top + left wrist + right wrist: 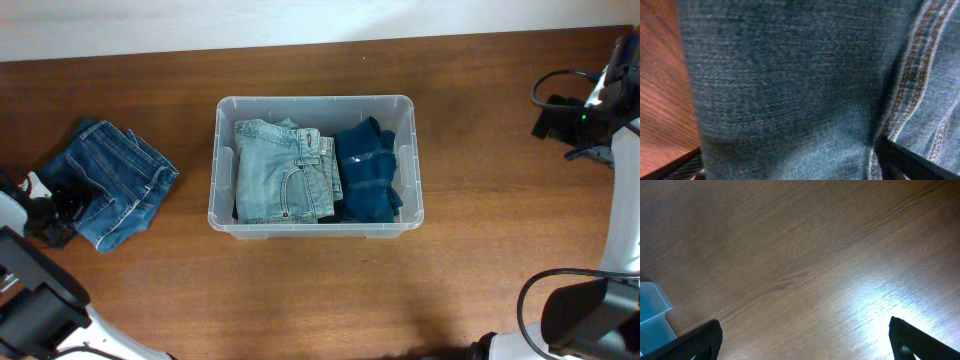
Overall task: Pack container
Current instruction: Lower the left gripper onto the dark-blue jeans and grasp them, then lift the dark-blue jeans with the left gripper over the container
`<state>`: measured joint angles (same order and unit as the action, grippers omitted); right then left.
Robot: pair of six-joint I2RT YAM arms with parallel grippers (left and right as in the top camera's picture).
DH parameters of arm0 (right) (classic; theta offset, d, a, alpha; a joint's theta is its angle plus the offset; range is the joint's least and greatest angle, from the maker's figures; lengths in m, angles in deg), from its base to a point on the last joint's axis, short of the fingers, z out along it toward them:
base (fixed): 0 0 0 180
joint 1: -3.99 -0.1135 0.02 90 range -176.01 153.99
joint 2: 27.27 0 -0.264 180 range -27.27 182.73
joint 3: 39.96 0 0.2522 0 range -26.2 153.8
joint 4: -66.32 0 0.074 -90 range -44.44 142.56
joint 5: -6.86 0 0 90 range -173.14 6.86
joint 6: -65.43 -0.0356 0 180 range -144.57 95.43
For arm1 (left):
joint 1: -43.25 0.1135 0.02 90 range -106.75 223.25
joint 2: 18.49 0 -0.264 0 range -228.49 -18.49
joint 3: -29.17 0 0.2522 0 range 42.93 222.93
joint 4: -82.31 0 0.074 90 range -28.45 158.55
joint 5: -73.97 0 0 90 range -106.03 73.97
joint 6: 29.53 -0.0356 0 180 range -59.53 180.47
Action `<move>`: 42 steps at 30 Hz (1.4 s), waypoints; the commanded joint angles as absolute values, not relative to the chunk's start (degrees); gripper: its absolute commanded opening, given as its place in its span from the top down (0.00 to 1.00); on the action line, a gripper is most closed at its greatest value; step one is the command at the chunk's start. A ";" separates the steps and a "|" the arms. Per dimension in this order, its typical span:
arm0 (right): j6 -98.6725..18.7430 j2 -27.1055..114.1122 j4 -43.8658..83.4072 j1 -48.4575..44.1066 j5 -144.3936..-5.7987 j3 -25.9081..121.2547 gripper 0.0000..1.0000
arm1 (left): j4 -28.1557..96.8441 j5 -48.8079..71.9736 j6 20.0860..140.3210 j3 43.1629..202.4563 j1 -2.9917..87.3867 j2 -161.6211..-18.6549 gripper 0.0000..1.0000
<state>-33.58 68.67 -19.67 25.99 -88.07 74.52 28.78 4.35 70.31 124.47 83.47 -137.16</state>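
The clear plastic container (315,100) stands mid-table. It holds folded light blue jeans (285,170) on the left and a dark blue garment (368,172) on the right. Folded darker blue denim shorts (115,180) lie on the table at the far left. My left gripper (62,205) is down at their near-left edge. In the left wrist view its fingers (790,170) are spread wide with the denim (800,75) between them. My right gripper (590,110) is open and empty (805,345) over bare wood at the far right. A corner of the container (650,317) shows at the left in that view.
The brown wooden table (500,260) ends at a pale wall along the top edge. Black cables and the right arm's forearm sit at the right edge (600,300). The left arm's elbow sits at the lower left (40,300).
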 commanded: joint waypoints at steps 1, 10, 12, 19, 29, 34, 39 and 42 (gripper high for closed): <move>-34.04 68.67 -19.67 26.14 -88.35 75.11 0.01 | 30.46 3.91 69.40 121.52 82.10 -136.18 0.02; -34.04 68.67 -19.69 26.14 -88.33 75.11 0.01 | 29.42 4.13 69.37 121.50 82.01 -136.16 0.81; -34.04 68.67 -19.67 26.14 -88.33 75.11 0.01 | 29.13 4.13 69.40 121.52 82.01 -136.14 0.99; -34.04 68.67 -19.67 26.14 -88.33 75.11 0.01 | 28.19 7.21 69.40 122.39 82.01 -133.86 0.99; -34.04 68.67 -19.67 26.14 -88.33 75.11 0.01 | 29.13 13.75 74.79 127.31 82.01 -120.62 1.00; -34.04 68.67 -19.67 26.14 -88.33 75.11 0.01 | 29.09 13.81 77.18 128.03 81.31 -112.27 1.00; -34.04 68.67 -19.67 26.14 -88.33 75.11 0.02 | 29.04 16.35 78.75 129.43 77.92 -106.89 0.99; -34.04 68.67 -19.67 26.14 -88.33 75.11 0.02 | 29.04 19.84 80.65 131.25 74.86 -105.32 0.99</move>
<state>-33.63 68.67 -19.67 25.99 -88.07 74.52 27.91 11.43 78.18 126.70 78.84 -110.00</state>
